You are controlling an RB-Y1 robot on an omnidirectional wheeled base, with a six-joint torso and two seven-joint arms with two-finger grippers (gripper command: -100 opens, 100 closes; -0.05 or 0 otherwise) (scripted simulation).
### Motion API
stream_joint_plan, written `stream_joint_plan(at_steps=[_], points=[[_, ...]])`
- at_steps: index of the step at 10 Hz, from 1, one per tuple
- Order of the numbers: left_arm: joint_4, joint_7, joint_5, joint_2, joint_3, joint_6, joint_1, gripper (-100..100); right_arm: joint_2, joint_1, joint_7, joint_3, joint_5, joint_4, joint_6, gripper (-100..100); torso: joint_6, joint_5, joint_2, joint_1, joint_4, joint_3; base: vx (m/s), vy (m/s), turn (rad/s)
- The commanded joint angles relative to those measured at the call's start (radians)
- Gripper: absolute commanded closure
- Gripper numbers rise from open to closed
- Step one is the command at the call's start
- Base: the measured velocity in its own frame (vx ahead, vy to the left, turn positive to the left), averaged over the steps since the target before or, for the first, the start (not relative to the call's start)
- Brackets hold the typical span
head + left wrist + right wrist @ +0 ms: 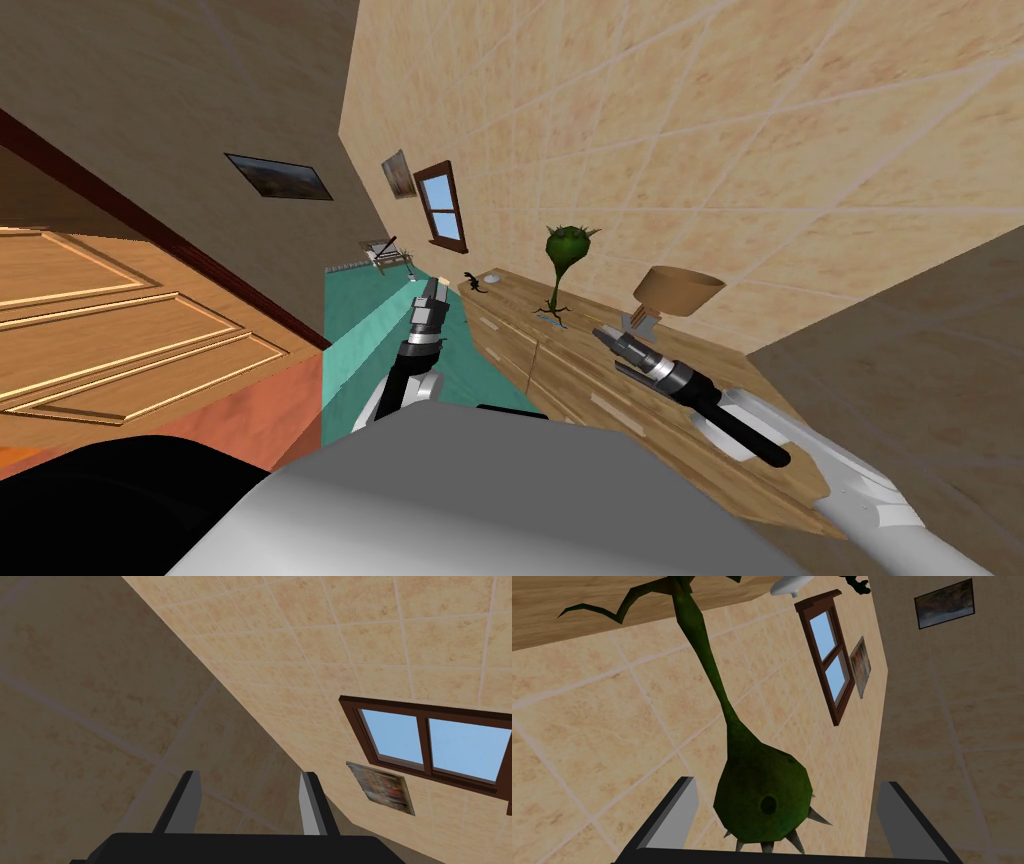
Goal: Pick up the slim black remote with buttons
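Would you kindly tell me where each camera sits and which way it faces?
Head view: on the head, looking steeply down along the wooden dresser by the tiled wall; both forearms, left pincer and right pincer show.
Left wrist view: on the left hand, facing the wall and window; its open fingers show.
Right wrist view: on the right hand, facing the green plant, seen between its open fingers.
Shared: the window in all three; the plant in head and right wrist.

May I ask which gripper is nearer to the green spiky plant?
Right. The right gripper is over the wooden cabinet, just short of the plant, facing its bulb; the left gripper is farther, beyond the cabinet's edge over the teal floor.
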Motion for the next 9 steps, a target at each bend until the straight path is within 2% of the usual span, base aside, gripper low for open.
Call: stream_joint_plan(at_steps=[1,2,3,4,5,6,7,8,9], points=[[0.000,0.000,0.000,0.000,0.000,0.000,0.000,0,-0.050,0.003,0.008,0.013,0.023,0.036,-0.016,-100,0.000,0.000,0.000,0.000,0.000,0.000,0.022,0.034,0.160],[0.000,0.000,0.000,0.000,0.000,0.000,0.000,0,-0.075,0.003,0.008,0.013,0.023,0.036,-0.016,-100,-0.001,0.000,0.000,0.000,0.000,0.000,0.015,0.026,0.081],[0.000,0.000,0.000,0.000,0.000,0.000,0.000,0,-0.107,-0.001,0.014,0.031,0.044,0.075,-0.032,-100,0.000,0.000,0.000,0.000,0.000,0.000,0.012,0.035,0.180],[0.000,0.000,0.000,0.000,0.000,0.000,0.000,0,-0.132,-0.001,0.014,0.031,0.044,0.075,-0.032,-100,-0.001,0.000,0.000,0.001,0.000,0.000,0.008,0.026,0.082],[0.000,0.000,0.000,0.000,0.000,0.000,0.000,0,-0.162,-0.005,0.020,0.051,0.066,0.116,-0.049,-100,0.000,0.000,0.000,0.000,0.000,0.000,0.003,0.030,0.139],[0.000,0.000,0.000,0.000,0.000,0.000,0.000,0,-0.186,-0.005,0.020,0.051,0.066,0.116,-0.049,-100,0.000,0.000,0.001,0.000,0.000,0.000,0.004,0.022,0.084],[0.000,0.000,0.000,0.000,0.000,0.000,0.000,0,-0.216,-0.009,0.026,0.072,0.087,0.158,-0.066,-100,0.000,0.000,0.001,0.000,0.000,0.001,0.001,0.025,0.195],[0.000,0.000,0.000,0.000,0.000,0.000,0.000,0,-0.238,-0.009,0.026,0.072,0.087,0.158,-0.066,-100,-0.001,0.000,0.001,0.000,0.000,0.000,0.003,0.016,0.084],[0.000,0.000,0.000,0.000,0.000,0.000,0.000,0,-0.272,-0.013,0.031,0.095,0.108,0.201,-0.083,-100,0.000,0.000,0.001,0.000,0.000,0.001,0.001,0.023,0.156]])
